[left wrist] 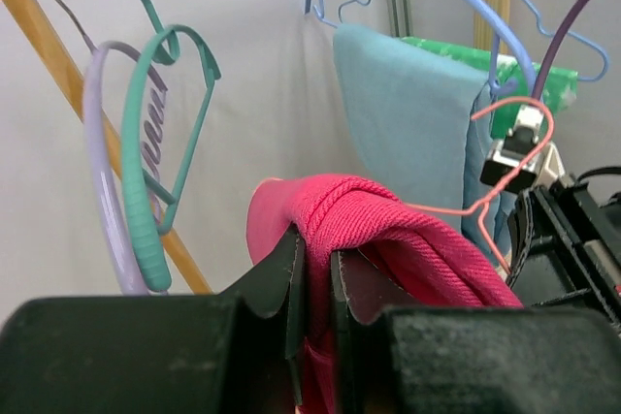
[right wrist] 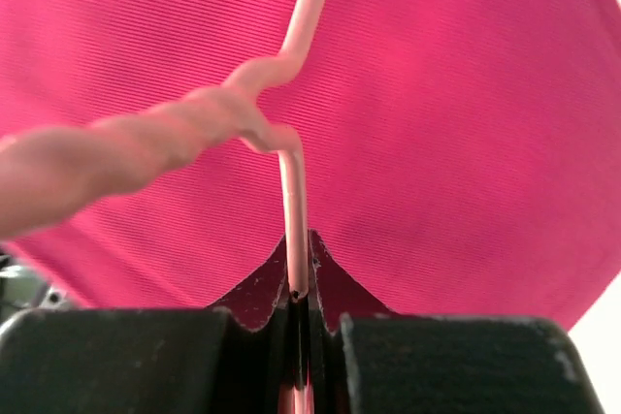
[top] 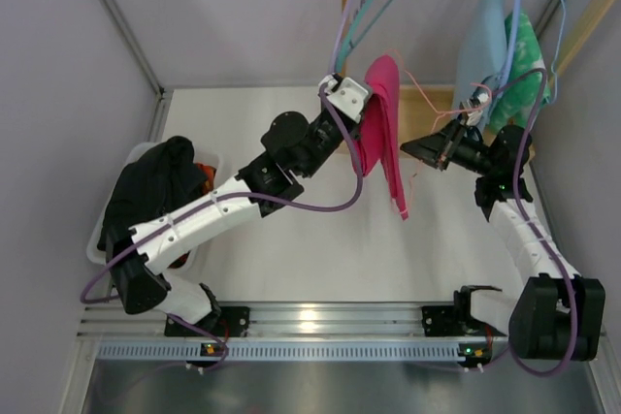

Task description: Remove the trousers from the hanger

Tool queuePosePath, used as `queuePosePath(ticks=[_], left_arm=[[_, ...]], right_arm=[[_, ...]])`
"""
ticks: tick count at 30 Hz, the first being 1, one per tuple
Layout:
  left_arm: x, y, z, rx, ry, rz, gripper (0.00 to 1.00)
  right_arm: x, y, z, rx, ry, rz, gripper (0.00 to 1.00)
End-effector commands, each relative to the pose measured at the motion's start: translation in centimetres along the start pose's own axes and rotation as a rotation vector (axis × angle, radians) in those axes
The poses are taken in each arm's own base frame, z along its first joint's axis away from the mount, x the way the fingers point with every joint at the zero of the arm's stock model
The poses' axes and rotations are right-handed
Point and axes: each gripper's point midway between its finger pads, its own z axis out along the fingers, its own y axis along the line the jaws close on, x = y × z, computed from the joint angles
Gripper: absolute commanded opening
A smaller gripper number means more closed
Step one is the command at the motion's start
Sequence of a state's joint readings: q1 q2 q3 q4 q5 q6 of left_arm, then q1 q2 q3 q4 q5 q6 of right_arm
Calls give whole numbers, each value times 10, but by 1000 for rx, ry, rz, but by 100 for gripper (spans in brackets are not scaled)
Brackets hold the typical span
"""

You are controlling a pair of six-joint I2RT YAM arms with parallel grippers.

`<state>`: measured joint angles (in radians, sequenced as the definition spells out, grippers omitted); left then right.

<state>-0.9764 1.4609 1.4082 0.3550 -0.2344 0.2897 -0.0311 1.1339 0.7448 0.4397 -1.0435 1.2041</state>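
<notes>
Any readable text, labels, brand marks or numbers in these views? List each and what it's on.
None readable in any view.
No lettering shows on the pink trousers or the pink hanger.
The green garment carries a printed pattern, no words to make out.

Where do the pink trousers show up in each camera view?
Top view: the pink trousers hang at centre.
Left wrist: bottom centre, pinched by the left gripper.
Right wrist: they fill the background.
Shared landmark: the thin pink hanger, clamped in the right gripper.
</notes>
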Motion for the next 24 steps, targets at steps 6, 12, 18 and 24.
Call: queuePosePath(ticks=[6, 12, 18, 24], left_arm=[[-168, 65, -42, -140, -388, -86, 0], [-165, 64, -60, -107, -361, -89, 0], [-140, 73, -98, -125, -292, -47, 0], [-125, 101, -136, -187, -232, -8, 0]], right_arm=[[7, -52, -12, 150, -24, -104, 0], [5, -53, -12, 156, -28, -120, 0], [8, -34, -11, 119, -12, -170, 0], [20, -21, -10, 108, 22, -212, 0]])
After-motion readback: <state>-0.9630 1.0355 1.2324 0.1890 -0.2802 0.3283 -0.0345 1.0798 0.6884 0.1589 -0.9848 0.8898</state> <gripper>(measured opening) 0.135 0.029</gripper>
